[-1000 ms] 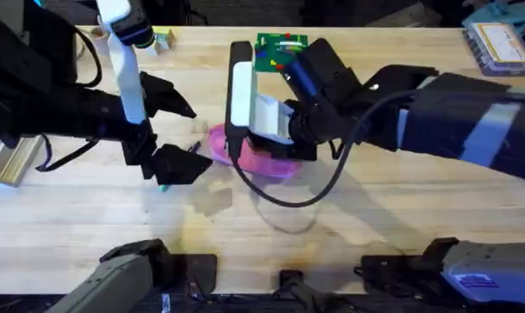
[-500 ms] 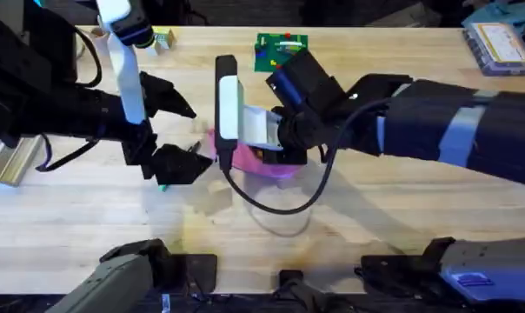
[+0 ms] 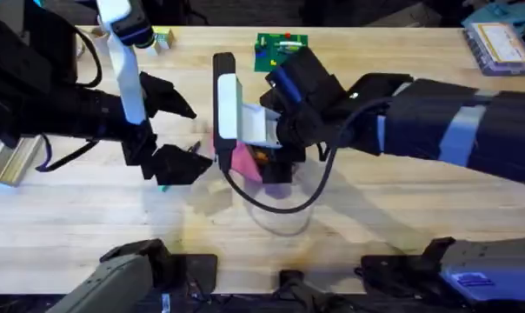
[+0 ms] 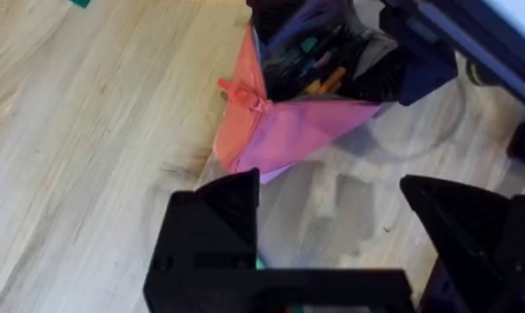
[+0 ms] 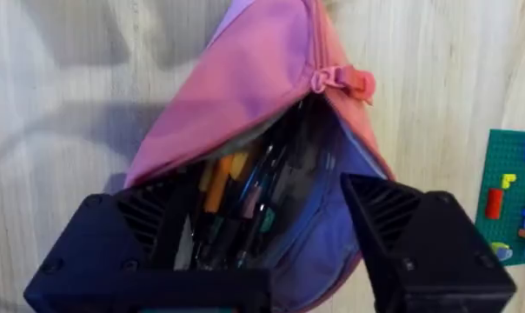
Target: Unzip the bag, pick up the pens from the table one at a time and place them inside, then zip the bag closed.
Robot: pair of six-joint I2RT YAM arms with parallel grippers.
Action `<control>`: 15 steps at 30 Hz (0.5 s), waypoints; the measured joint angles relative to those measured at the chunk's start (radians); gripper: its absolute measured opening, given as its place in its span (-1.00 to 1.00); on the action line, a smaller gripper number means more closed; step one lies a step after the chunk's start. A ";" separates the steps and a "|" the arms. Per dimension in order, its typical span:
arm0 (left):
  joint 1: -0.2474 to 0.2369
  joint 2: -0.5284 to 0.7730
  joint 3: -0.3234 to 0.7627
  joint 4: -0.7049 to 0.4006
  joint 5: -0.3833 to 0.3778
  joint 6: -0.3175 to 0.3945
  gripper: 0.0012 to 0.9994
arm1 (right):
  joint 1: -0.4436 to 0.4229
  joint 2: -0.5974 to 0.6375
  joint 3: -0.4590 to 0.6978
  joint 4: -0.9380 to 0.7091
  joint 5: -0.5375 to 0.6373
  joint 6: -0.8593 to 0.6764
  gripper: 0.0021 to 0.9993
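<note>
— Where the table (image 3: pixel 402 209) runs bare past the arms, what sits on it?

— The bag (image 5: pixel 245 104), just under the right gripper (image 5: pixel 275 248), near the green board (image 5: pixel 513 193).

— Unzipped?

— Yes, gaping wide, red pull (image 4: pixel 242 94) at the closed end. Inside: several pens (image 5: pixel 236 200), orange and green among them; I can't count them for sure.

— The grippers?

— Right gripper's fingers straddle the bag's mouth, spread apart, gripping nothing. Left gripper (image 4: pixel 332 209) beside the bag, fingers apart too.
</note>
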 joint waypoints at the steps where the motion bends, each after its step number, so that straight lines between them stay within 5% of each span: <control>1: 0.000 0.000 0.000 0.000 0.000 0.000 0.99 | 0.000 0.000 0.000 -0.001 0.000 0.000 1.00; 15: 0.000 0.000 0.000 0.000 -0.001 0.000 0.99 | 0.001 -0.124 0.000 -0.056 -0.001 0.111 1.00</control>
